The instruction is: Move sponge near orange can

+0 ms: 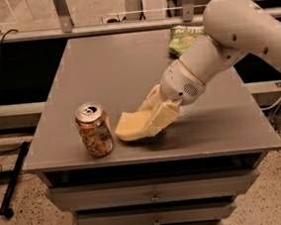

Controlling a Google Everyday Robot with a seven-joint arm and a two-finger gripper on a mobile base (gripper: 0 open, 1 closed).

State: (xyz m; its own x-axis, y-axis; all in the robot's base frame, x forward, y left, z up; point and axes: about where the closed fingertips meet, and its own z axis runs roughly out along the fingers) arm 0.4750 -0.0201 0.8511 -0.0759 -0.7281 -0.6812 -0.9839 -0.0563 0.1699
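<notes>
The orange can (93,129) stands upright near the front left of the grey table (116,72). The pale yellow sponge (131,126) is just right of the can, low at the table's surface, a small gap from the can. My gripper (151,118) comes in from the right on the white arm (223,46), and its cream fingers (162,117) are opening at the sponge's right end.
A green chip bag (185,38) lies at the back right of the table, partly behind the arm. Drawers sit under the table front. A metal rail runs behind the table. A black cable and pole lie on the floor at left.
</notes>
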